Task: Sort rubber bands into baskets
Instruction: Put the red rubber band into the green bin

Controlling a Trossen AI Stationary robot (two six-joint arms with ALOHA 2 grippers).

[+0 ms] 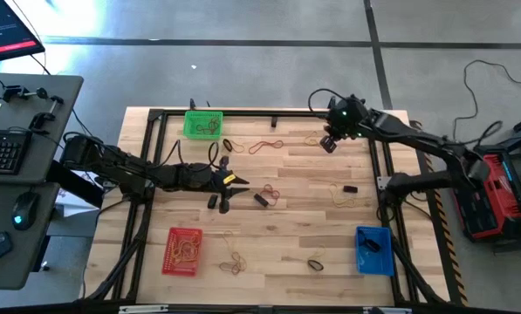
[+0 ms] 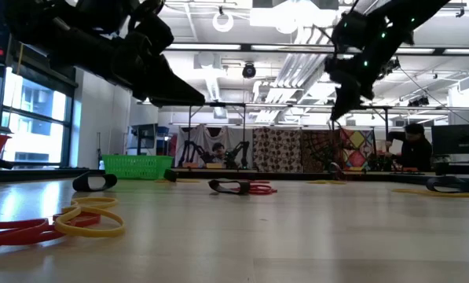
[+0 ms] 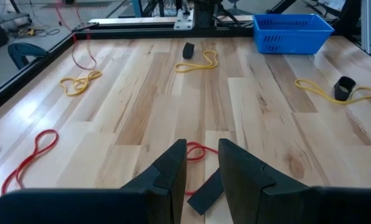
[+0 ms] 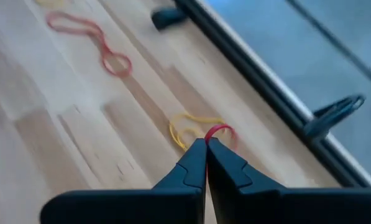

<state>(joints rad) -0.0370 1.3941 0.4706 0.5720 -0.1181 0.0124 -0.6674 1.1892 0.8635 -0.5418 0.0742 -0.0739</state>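
My right gripper (image 4: 206,142) is near the table's far edge (image 1: 329,142), raised above the table (image 2: 336,110) and shut on a small red rubber band (image 4: 221,129). A yellow band (image 4: 188,127) lies on the wood below it. My left gripper (image 3: 202,163) is open and empty over the table's middle (image 1: 236,185). A red band (image 3: 196,149) and a black band (image 3: 204,190) lie on the table under its fingers. The green basket (image 1: 203,124) stands at the far edge, the red basket (image 1: 183,250) near left, and the blue basket (image 1: 373,249) near right. My right gripper pinches the red band between its two fingertips, and a short loop (image 4: 225,129) sticks out past the tips. The fingers slant down toward the table. The loop is lifted clear of the wood. The rest of the band is hidden between the fingers.
Several loose bands lie on the wood: red (image 1: 264,146), yellow (image 1: 340,194), black (image 1: 350,188) and tan (image 1: 234,260). A black frame rail (image 4: 260,74) runs along the table's far edge. A desk with a keyboard (image 1: 3,150) stands to the left.
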